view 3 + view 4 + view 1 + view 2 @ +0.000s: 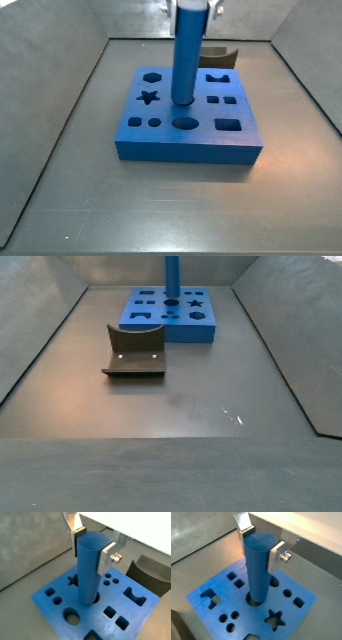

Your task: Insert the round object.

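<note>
Nearest in a side view, the dark fixture on the grey counter, apart from the flat blue block behind it. Held upright with its lower end just above a round hole of the block, the round object. Clamped on its upper end from both sides, the hand, silver fingers touching the peg.

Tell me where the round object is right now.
The round object is held upright with its lower end just above a round hole of the blue block, its top between the gripper fingers; in a side view the star hole is beside it.
</note>
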